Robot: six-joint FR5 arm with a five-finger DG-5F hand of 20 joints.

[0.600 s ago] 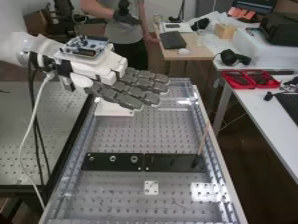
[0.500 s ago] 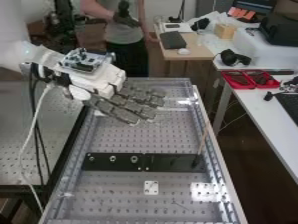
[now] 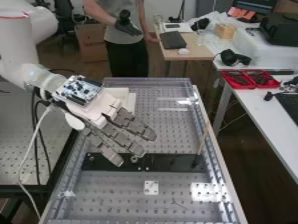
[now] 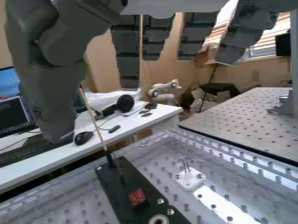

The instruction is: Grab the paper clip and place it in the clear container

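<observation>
In the high view the hand [image 3: 121, 131] is over the left part of the bench, its fingers straight and spread, slanting down toward the black plate [image 3: 169, 162]. It holds nothing. In the wrist view the hand [image 4: 126, 55] hangs with straight fingers, the thumb apart from them. I cannot pick out a paper clip for certain; a thin, wire-like mark [image 3: 178, 204] lies on the near part of the bench. Bright glints at the bench's far end may belong to something clear, but I cannot tell whether that is the container.
A thin wooden stick [image 3: 203, 142] rises from the black plate's right end. Nearer lies a small white plate [image 3: 151, 187]. A white box [image 3: 123, 97] is partly behind the hand. The perforated bench has metal rails [image 3: 214, 155]. Red trays [image 3: 249, 79] sit on the side table.
The hand has come lower and toward the bench's near end, its fingers now tilted down over the black plate. More of the white box shows behind it.
</observation>
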